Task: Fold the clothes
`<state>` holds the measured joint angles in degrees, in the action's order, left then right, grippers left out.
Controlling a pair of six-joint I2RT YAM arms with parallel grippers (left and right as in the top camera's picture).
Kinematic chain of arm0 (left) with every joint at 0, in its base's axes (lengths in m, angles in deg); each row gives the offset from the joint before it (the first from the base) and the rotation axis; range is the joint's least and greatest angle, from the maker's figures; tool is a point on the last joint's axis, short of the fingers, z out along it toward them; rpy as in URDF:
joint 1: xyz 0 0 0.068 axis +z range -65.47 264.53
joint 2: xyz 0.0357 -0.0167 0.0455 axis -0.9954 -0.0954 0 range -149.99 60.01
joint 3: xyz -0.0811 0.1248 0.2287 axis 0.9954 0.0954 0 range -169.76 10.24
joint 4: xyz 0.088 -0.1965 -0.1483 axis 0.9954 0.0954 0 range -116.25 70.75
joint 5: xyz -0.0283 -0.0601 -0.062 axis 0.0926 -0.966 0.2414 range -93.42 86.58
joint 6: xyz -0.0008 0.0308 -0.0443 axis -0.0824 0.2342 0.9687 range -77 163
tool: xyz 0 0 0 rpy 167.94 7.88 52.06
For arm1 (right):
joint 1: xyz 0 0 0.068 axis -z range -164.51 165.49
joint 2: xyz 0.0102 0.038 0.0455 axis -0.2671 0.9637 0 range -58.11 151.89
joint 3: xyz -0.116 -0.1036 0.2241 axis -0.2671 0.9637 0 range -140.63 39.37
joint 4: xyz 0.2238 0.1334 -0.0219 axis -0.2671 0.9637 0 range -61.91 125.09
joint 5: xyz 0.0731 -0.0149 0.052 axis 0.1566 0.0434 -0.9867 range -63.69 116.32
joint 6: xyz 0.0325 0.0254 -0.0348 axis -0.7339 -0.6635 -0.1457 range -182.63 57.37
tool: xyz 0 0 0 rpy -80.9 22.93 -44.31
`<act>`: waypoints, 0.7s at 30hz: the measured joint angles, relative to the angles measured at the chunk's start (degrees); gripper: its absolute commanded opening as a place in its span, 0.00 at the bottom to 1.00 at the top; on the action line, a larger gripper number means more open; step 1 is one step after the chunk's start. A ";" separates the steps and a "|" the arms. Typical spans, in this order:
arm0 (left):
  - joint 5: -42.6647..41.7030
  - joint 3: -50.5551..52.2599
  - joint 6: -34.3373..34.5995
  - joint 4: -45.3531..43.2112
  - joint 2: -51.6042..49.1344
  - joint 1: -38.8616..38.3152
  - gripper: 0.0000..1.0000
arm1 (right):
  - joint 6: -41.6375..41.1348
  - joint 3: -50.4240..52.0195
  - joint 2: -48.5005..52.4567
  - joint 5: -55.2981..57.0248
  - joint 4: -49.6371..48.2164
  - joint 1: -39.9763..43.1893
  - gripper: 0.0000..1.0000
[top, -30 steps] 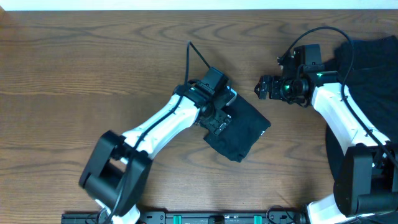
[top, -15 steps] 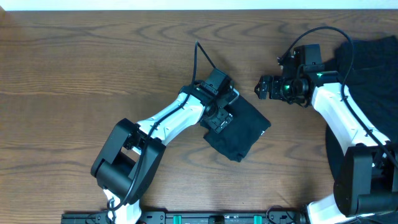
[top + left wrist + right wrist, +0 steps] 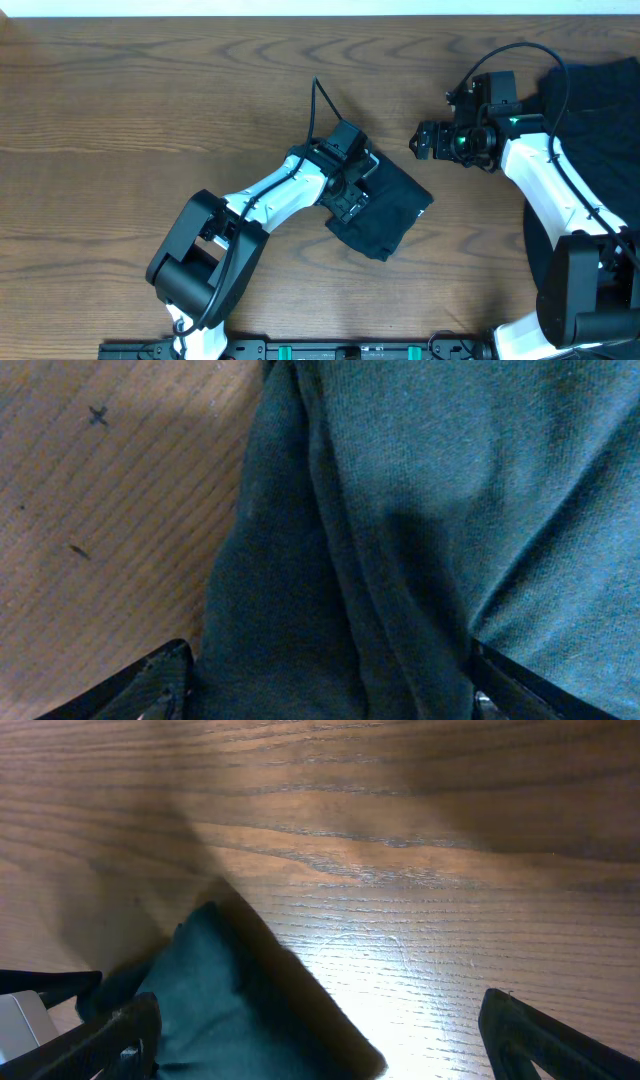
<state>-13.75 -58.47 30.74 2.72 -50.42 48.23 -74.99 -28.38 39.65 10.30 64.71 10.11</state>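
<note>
Nearest the bases: a folded garment (image 3: 390,215), dark and compact, roughly square. Lies flat on the counter (image 3: 150,120) just right of centre.

Planted on its upper left corner: the left hand (image 3: 352,190). Spread wide, clamping nothing. Up close in the left wrist view, shows only fingertips (image 3: 160,680) at the lower corners, with a raised crease of cloth running between them and bare wood off to one side.

Against a second ago: left arm's elbow swung in toward the garment, hand slid a touch nearer along the cloth's edge. No real shift in the garment itself beyond a slight tuck at its far corner. Reads as closing the fingers to grip the cloth. Probably close to done with this piece; getting a firm hold of the cloth looks like the main care needed.

Further back, just past the garment's far corner: the right hand (image 3: 418,140). Open too, empty, hovering over bare wood, parked exactly where it was a second ago. Catches only a dark corner of the garment low and left in its own wrist view.

Farthest, along the right edge: a loose heap of clothes (image 3: 600,110), same dark fabric, unfolded, partly under the right arm. Untouched, so plenty of the job left.
</note>
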 measured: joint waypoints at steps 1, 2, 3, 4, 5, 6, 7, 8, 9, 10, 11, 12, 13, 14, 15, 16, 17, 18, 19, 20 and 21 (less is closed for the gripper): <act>-0.22 0.00 -0.04 0.00 0.00 0.00 0.77 | 0.00 0.00 0.00 0.00 -0.02 0.00 0.99; -0.44 0.00 0.09 0.00 0.00 0.00 0.75 | 0.00 0.00 0.00 0.00 -0.02 0.00 0.99; -0.72 0.00 0.09 0.00 0.00 0.00 0.70 | 0.00 0.00 0.00 0.00 0.00 0.00 0.99; -1.11 0.02 0.20 0.00 0.00 0.00 0.64 | 0.00 0.00 0.00 0.00 -0.02 0.00 0.99; -1.57 0.02 0.17 0.02 -0.02 0.00 0.53 | 0.00 0.00 0.00 0.00 -0.02 0.00 0.99; -1.90 0.02 -0.02 0.02 -0.04 -0.02 0.43 | 0.00 0.00 0.00 0.00 -0.02 0.00 0.99; -2.14 0.02 0.24 0.09 -0.09 -0.04 0.36 | 0.00 0.00 0.00 0.02 0.00 0.00 0.99; -2.54 0.02 0.17 0.09 -0.15 -0.11 0.32 | 0.00 0.00 0.00 0.00 -0.02 0.00 0.99; -2.82 0.02 0.15 0.13 -0.20 -0.17 0.28 | 0.00 0.00 0.00 0.00 0.00 0.00 0.99; -3.04 0.02 0.13 0.17 -0.26 -0.22 0.25 | 0.00 0.00 0.00 0.00 0.00 0.00 0.99; -3.19 0.02 0.09 0.22 -0.28 -0.26 0.23 | 0.00 0.00 0.00 0.00 -0.02 0.00 0.99; -3.30 0.02 -0.09 0.28 -0.31 -0.26 0.14 | 0.00 0.00 0.00 0.00 0.00 0.00 0.99; -3.45 0.02 -0.07 0.35 -0.31 -0.26 0.06 | 0.00 0.00 0.00 0.00 -0.02 0.00 0.99; -3.54 0.02 -0.09 0.37 -0.31 -0.26 0.06 | 0.00 0.00 0.00 0.00 -0.02 0.00 0.99; -3.52 0.02 -0.04 0.39 -0.31 -0.26 0.06 | 0.00 0.00 0.00 0.00 0.00 0.00 0.99; -3.61 0.02 -0.02 0.39 -0.31 -0.26 0.06 | 0.00 0.00 0.00 0.00 -0.02 0.00 0.99; -3.65 0.02 0.02 0.39 -0.31 -0.26 0.06 | 0.00 0.00 0.00 0.00 -0.02 0.00 0.99; -3.67 0.02 0.15 0.39 -0.31 -0.26 0.06 | 0.00 0.00 0.00 0.00 -0.02 0.00 0.99; -3.65 0.00 0.35 0.39 -0.31 -0.26 0.06 | 0.00 0.00 0.00 0.00 0.00 0.00 0.99; -3.65 0.00 0.52 0.39 -0.28 -0.26 0.06 | 0.00 0.00 0.00 0.00 0.00 0.00 0.99; -3.56 0.00 0.72 0.42 -0.20 -0.26 0.06 | 0.00 0.00 0.00 0.00 -0.02 0.00 0.99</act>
<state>-17.31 -58.47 31.47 3.13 -50.62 47.97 -74.99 -28.38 39.65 10.30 64.69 10.11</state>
